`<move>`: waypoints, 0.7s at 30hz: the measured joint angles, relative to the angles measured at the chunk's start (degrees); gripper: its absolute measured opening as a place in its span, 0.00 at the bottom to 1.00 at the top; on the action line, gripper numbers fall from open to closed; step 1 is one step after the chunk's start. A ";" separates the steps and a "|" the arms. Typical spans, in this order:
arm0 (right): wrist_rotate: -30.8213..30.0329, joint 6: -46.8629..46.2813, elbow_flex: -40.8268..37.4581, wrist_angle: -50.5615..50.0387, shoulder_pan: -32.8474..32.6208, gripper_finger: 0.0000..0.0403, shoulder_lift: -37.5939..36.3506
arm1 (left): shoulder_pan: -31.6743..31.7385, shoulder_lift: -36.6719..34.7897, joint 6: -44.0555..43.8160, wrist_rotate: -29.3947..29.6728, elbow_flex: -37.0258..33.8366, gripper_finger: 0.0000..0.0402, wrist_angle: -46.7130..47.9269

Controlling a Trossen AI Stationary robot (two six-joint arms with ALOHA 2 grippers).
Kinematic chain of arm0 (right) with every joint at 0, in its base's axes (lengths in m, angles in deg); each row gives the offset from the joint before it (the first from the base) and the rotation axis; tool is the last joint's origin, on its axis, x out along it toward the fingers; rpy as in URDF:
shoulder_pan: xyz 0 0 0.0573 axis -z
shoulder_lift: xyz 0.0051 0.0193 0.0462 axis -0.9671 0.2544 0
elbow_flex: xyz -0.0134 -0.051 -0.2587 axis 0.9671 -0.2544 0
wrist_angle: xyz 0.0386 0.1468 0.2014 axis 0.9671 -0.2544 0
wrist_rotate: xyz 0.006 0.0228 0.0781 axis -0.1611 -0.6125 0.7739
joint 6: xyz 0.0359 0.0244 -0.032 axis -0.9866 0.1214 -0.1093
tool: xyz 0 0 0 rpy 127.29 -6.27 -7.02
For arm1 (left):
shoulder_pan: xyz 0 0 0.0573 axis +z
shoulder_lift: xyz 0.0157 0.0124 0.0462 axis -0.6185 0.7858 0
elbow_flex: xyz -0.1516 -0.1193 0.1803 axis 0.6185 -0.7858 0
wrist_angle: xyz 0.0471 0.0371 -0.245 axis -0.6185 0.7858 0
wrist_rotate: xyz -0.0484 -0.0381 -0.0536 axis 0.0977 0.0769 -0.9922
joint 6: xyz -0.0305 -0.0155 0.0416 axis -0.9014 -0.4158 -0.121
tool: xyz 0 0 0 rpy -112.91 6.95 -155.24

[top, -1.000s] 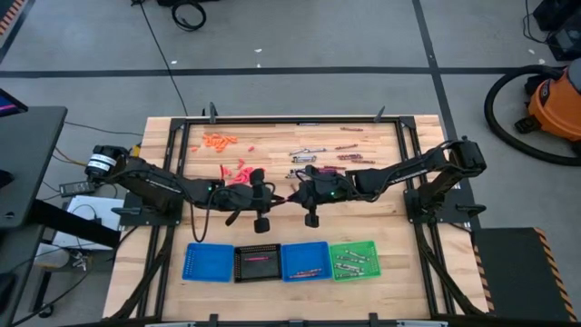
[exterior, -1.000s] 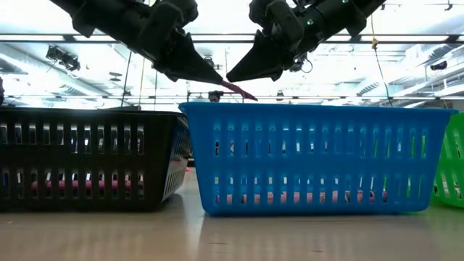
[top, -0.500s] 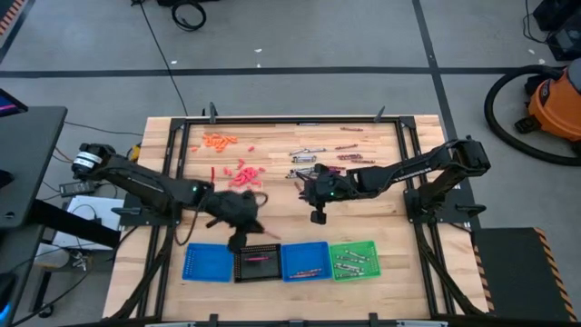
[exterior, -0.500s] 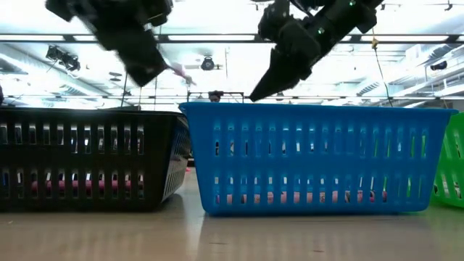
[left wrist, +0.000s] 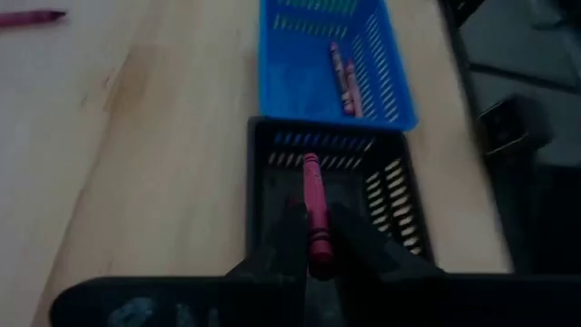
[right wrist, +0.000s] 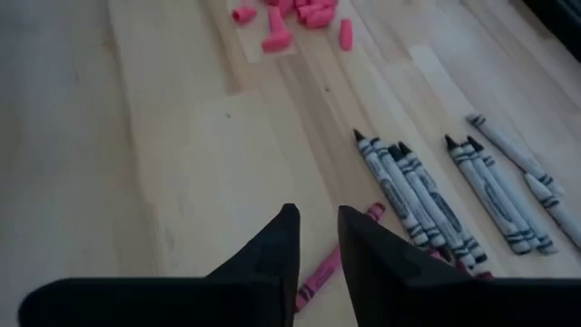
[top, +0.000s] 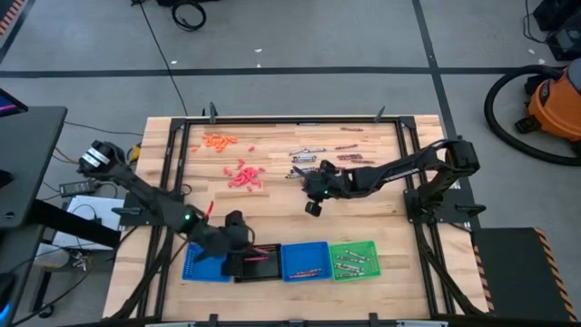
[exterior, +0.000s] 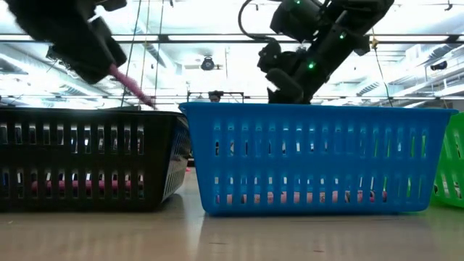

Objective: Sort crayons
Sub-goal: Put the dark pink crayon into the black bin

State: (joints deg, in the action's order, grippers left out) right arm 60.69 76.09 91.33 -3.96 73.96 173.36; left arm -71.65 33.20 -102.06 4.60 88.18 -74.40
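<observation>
Left gripper point(left wrist: 313, 238) now over slatted black tray point(left wrist: 392, 195) — slim magenta crayon point(left wrist: 313, 211) (clamped).

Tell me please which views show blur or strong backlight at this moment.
Low view: bright ceiling lights behind turn both arms into dark shapes, and the left tool with its crayon is smeared by motion. Left wrist view: soft overall, yet the crayon over the black tray is readable. Right wrist view: grey crayons sharp, the tool dark. High view: even light.

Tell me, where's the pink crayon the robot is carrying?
The left gripper pinches the crayon, seen by its wrist view over the black tray, beside the blue tray.
</observation>
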 joint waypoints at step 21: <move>-0.02 0.01 -0.14 1.26 -0.65 0.24 0.70 | -5.56 9.17 -0.58 8.92 -0.10 0.10 -2.69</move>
State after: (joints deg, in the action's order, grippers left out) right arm 60.67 76.11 91.19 -2.70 73.31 174.05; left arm -77.21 42.38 -102.64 13.52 88.08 -77.09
